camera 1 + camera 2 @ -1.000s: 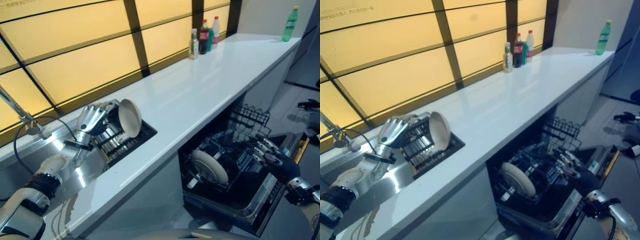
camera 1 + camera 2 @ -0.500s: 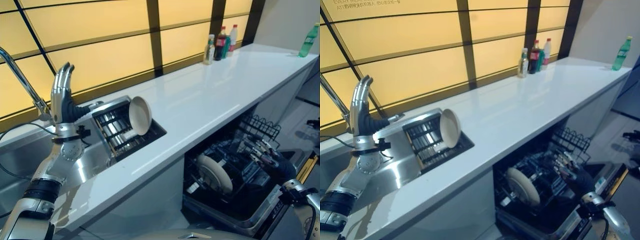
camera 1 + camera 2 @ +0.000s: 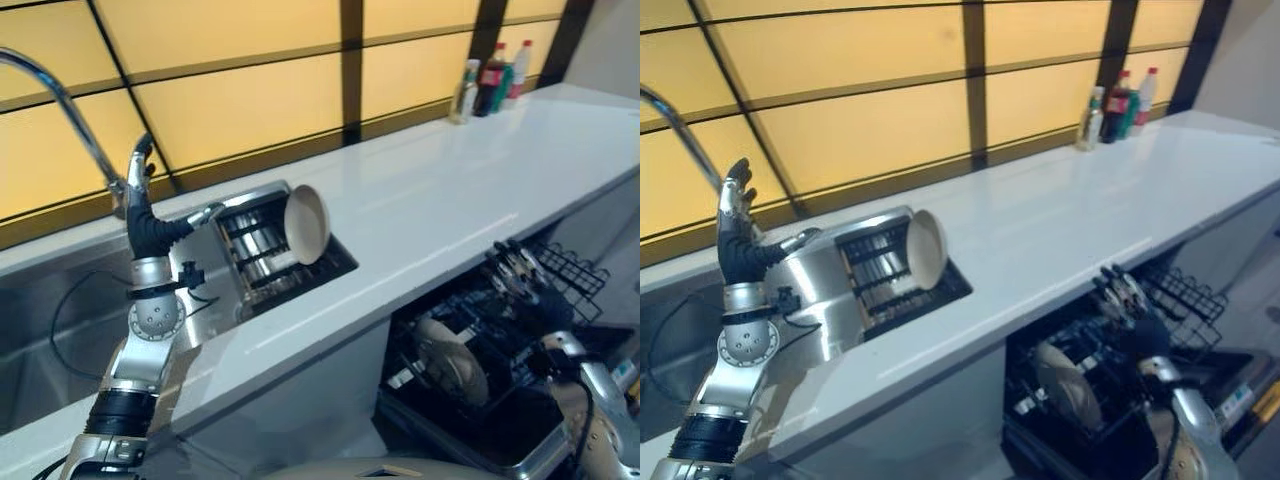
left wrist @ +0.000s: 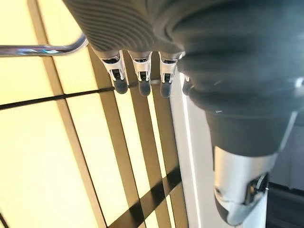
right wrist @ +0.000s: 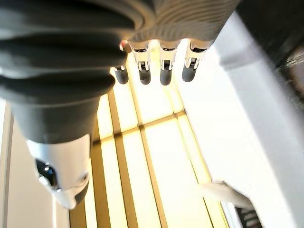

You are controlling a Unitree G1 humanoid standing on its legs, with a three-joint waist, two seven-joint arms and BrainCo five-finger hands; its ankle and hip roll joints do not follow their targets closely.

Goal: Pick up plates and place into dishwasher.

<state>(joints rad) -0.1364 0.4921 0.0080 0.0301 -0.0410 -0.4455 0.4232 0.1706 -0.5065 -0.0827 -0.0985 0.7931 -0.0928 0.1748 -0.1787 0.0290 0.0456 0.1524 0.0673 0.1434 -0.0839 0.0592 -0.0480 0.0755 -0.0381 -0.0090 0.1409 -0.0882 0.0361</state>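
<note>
- Since a second ago the left hand point(image 3: 141, 205) has left the rack point(image 3: 262, 250) by the sink point(image 3: 60, 330) and risen; it now stands upright beside the tap point(image 3: 70, 105), fingers straight and holding nothing. The camera has also swung, so the whole scene sits differently.
- In the left wrist view the fingers point(image 4: 138, 71) point away from the cover, relaxed, with the tap arching past them.
- One plate point(image 3: 306, 223) stands on edge at the right end of the rack, tilted, apart from both hands.
- A second plate point(image 3: 455, 360) stands on edge in the lower basket point(image 3: 520, 430) of the open dishwasher point(image 3: 1240, 390), under the white counter point(image 3: 450, 200).
- The right hand point(image 3: 525, 280) hovers over the dishwasher, above and a little right of that plate, not touching it; its fingers are spread and loose, empty.
- The right wrist view shows its fingertips point(image 5: 166, 73) straight, with nothing between them.
- Bottles point(image 3: 490, 80) stand together at the back of the counter by the yellow panelled wall point(image 3: 250, 90).
</note>
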